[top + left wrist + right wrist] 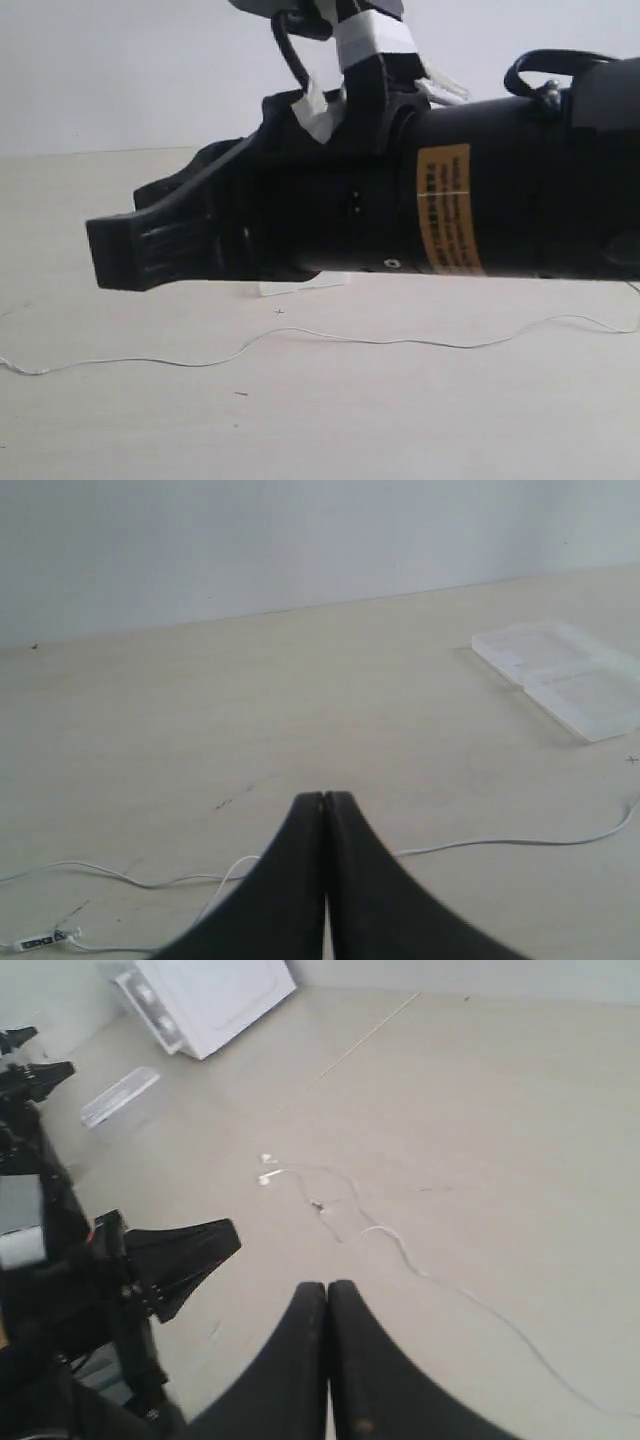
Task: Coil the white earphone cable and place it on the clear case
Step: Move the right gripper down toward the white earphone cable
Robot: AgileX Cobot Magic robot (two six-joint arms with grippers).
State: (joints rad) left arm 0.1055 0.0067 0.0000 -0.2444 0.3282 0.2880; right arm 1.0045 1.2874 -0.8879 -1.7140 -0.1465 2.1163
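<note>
Left gripper (325, 802) clenched, holding nothing; right gripper (327, 1290) the same. White earphone cable (500, 843) lies strung out loose on the table (300, 700), near the left tips. Clear case (565, 675) sits well apart with nothing on it. Judged: coiling not begun. Next move calls for opening a claw and lowering onto the wire.

In the exterior view a black arm (330, 215) close to the lens hides nearly all of the clear case (300, 286), leaving a sliver beneath it. The white earphone cable (380, 341) runs off both side edges. In the right wrist view its earbuds (267, 1170) are perhaps too small to tell apart.
</note>
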